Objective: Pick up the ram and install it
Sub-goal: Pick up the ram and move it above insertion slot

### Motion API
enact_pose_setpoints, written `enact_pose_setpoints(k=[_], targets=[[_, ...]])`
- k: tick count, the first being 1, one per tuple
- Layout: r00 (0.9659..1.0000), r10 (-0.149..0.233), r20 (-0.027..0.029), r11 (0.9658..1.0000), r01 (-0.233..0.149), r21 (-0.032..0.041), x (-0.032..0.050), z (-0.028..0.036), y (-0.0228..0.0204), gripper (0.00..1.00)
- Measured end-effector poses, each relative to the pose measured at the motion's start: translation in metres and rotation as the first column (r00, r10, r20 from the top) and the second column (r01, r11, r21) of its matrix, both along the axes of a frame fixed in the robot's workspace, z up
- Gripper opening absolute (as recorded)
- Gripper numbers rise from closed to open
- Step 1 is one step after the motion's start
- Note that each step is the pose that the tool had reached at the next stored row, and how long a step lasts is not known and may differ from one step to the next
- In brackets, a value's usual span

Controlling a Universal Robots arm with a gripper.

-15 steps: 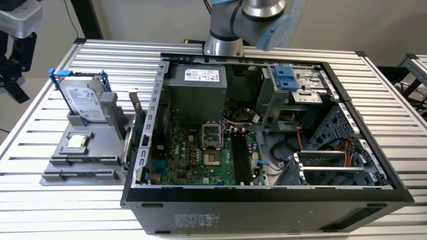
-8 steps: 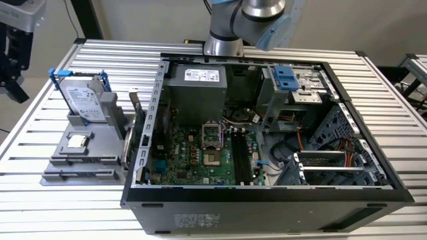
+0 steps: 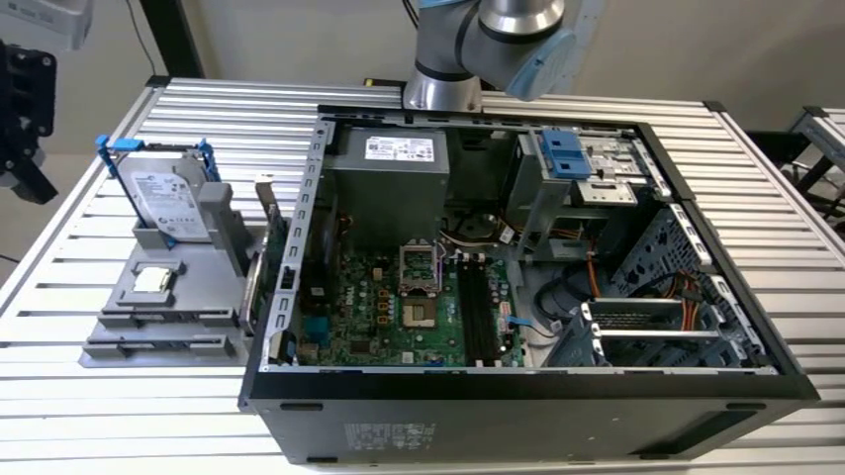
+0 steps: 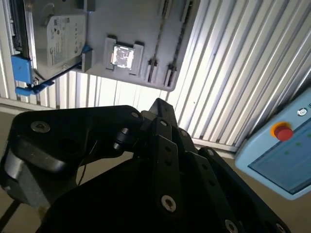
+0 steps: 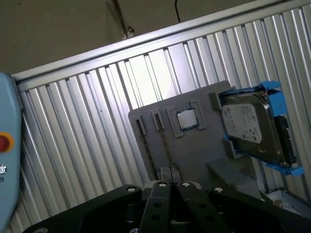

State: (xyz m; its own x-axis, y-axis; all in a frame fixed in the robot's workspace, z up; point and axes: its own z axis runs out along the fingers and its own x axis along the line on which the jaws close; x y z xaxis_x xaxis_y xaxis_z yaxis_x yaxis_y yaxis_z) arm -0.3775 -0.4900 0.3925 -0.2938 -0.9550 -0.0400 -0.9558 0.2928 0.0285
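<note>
In the exterior view the arm (image 3: 492, 45) is built of round, silver-grey metal tubes with a smooth sheen. A darker ring marks where two sections meet, and a pale blue, rounded cap (image 3: 541, 61) closes one joint. In both wrist views the gripper (image 4: 160, 127) (image 5: 170, 196) is matt black all over. It has a broad housing (image 4: 58, 145) with softly rounded edges, and flat, bar-like links (image 4: 194, 170) lie stacked side by side. Small round screw heads (image 4: 168, 203), dull silver or grey, sit recessed in the housing and along the links, one near each pivot.
</note>
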Motion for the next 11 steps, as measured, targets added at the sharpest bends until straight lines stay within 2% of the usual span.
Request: enact_pose_setpoints(k=[2,5,8,11], targets=[[0.9993,0.037,0.0020,0.9993,-0.037,-0.0001,0.0000,0.0000,0.0000,0.00],[0.9958,0.091,0.0051,0.9958,-0.091,-0.0002,0.0000,0.0000,0.0000,0.00],[0.9892,0.146,0.0082,0.9893,-0.146,-0.0007,0.0000,0.0000,0.0000,0.00],[0.9795,0.201,0.0121,0.9796,-0.201,-0.0013,0.0000,-0.0001,0.0000,0.00]])
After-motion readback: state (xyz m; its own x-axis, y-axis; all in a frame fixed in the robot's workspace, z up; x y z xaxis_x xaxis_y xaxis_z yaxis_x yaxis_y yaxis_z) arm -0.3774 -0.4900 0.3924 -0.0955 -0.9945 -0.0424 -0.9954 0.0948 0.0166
